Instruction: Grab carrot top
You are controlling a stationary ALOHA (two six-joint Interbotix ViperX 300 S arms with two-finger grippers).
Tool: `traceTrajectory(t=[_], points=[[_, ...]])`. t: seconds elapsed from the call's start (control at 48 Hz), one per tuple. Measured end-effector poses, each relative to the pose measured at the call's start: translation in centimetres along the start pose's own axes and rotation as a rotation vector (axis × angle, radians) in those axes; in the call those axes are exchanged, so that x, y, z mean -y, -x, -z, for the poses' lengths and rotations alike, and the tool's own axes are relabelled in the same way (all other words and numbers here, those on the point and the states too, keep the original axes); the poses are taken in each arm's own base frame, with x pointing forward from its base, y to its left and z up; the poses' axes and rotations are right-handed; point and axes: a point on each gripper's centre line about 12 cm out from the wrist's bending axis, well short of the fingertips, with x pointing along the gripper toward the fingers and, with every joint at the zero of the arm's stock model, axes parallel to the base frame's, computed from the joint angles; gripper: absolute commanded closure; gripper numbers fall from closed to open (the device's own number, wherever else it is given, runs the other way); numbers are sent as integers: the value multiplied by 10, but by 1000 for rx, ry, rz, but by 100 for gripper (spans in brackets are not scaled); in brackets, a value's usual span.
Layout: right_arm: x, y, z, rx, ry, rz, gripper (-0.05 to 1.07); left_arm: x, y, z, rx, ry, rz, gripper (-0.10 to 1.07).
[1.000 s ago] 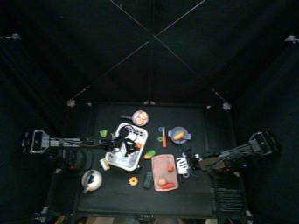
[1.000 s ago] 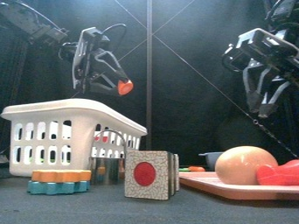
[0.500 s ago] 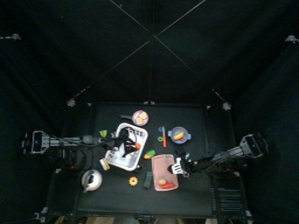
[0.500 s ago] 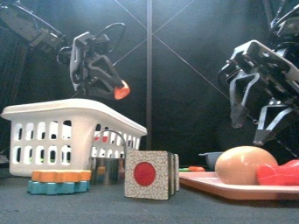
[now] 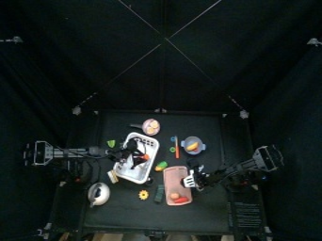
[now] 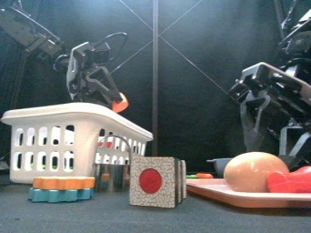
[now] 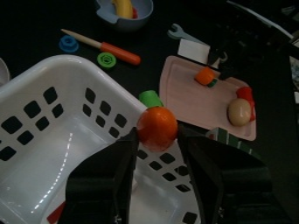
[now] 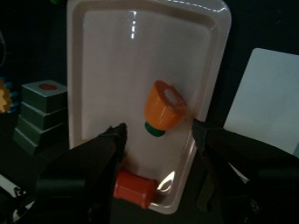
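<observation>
The carrot top [image 8: 163, 107], an orange stub with a green end, lies on the pink tray [image 8: 105, 52]. My right gripper [image 8: 163, 144] hangs just above it, open, with one jaw on each side and nothing held. The left wrist view shows the same stub [image 7: 205, 76] on the tray [image 7: 187, 96]. From the front, the right gripper [image 6: 283, 136] hangs over the tray [image 6: 237, 194], and the carrot top is hidden. My left gripper [image 7: 162, 144] is shut on an orange-red ball [image 7: 158, 125] over the white basket [image 7: 59, 131].
A peach ball [image 6: 255, 171] and a red piece [image 6: 292, 180] share the tray. A block with a red dot [image 6: 155, 179] and an orange gear stack [image 6: 64, 185] stand in front of the basket [image 6: 73, 136]. Green blocks [image 8: 45, 101] and a white card [image 8: 268, 87] flank the tray.
The right gripper has come down over the tray and its jaws have spread wider. The left gripper has sunk toward the basket with the ball.
</observation>
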Motion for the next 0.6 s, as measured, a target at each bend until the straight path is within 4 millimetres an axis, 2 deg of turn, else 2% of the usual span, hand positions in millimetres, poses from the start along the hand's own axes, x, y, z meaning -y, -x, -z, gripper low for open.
traceTrajectory(t=[0.208,0.396,0.604], points=[[-3,-11,-5,-3,-5,-2,9,-4,0,1,3,4,-33,24],[-12,-12,-9,6,3,-24,9,-6,0,4,0,6,-43,24],[-13,-13,-11,10,0,-24,9,-7,0,4,-1,6,-45,24]])
